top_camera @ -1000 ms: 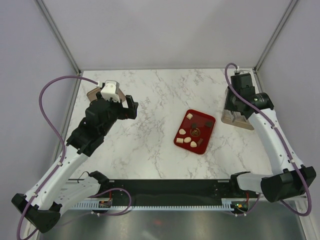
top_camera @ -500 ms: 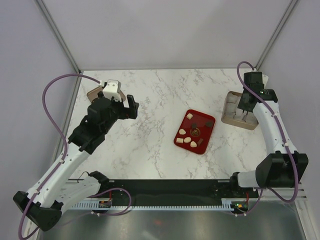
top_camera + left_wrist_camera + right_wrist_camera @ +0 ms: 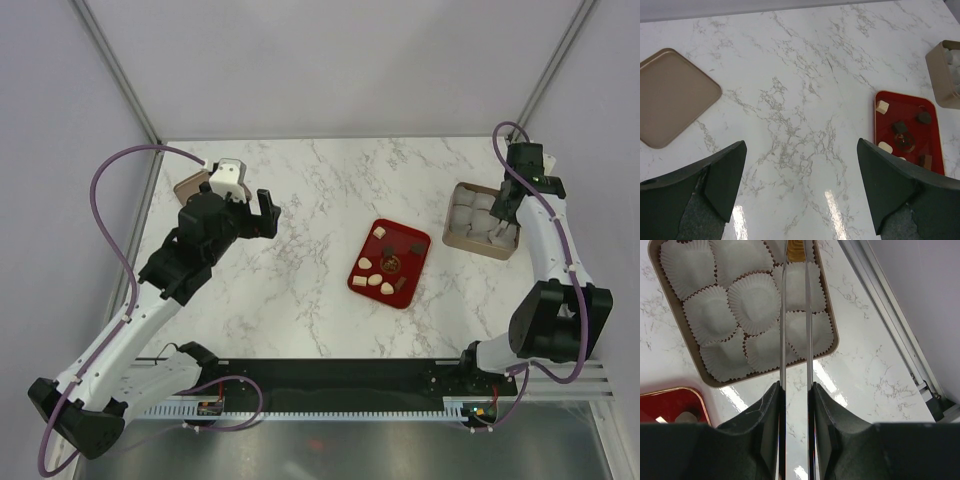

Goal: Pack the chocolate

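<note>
Table (image 3: 300, 310) is unchanged, but the right arm (image 3: 548, 245) has swung out to the right edge. That uncovers the box (image 3: 480, 247) of paper cups there, and they look empty. Right gripper (image 3: 796, 390) is clamped on tweezers (image 3: 783, 315), left gripper (image 3: 799, 155) gapes wide. One chocolate is between the tweezers' tips and the rest sit on the red tray (image 3: 415, 268) mid-table, so I reckon packing has barely started.
</note>
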### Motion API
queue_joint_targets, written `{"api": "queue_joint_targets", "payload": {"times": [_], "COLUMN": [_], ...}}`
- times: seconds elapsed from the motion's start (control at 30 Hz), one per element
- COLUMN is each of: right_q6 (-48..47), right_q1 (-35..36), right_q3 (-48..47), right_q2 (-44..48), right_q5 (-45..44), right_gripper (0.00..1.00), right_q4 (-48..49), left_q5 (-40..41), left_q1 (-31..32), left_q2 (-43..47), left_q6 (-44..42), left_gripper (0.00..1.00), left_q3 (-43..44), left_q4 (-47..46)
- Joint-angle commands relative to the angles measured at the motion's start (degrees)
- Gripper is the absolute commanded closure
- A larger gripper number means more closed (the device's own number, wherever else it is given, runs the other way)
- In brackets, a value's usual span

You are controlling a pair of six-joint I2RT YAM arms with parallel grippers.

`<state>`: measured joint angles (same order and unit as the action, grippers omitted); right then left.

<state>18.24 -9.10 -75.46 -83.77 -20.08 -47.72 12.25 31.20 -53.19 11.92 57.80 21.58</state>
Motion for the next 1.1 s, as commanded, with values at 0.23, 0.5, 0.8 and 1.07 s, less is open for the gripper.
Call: {"api": "queue_joint_targets", "payload": {"times": [0.23, 0.5, 0.8, 1.07], "right_q6": [1.5, 1.5, 1.4, 2.2], "right_q1": [-1.6, -1.6, -2.0, -2.4], "right_q3": [-3.8, -4.8, -5.2, -6.2], "right_q2": [-4.5, -5.8, -7.4, -8.5], "right_q5": [2.0, 0.6, -0.3, -0.3], "right_gripper": [0.73, 0.68, 0.64, 0.60], "right_q4": [4.3, 4.8, 4.9, 4.9], "left_q5": [-0.6, -0.8, -0.5, -0.9], "left_q1": [-0.4, -0.4, -0.4, -0.4], "left_q2": [0.2, 0.5, 0.6, 1.2], "left_q6": [1.0, 1.0, 1.0, 0.9], "left_gripper": [0.00, 0.00, 0.00, 0.00], "left_q3": [2.5, 2.6, 2.5, 2.5], "left_q4": [0.2, 0.3, 0.3, 0.0]}}
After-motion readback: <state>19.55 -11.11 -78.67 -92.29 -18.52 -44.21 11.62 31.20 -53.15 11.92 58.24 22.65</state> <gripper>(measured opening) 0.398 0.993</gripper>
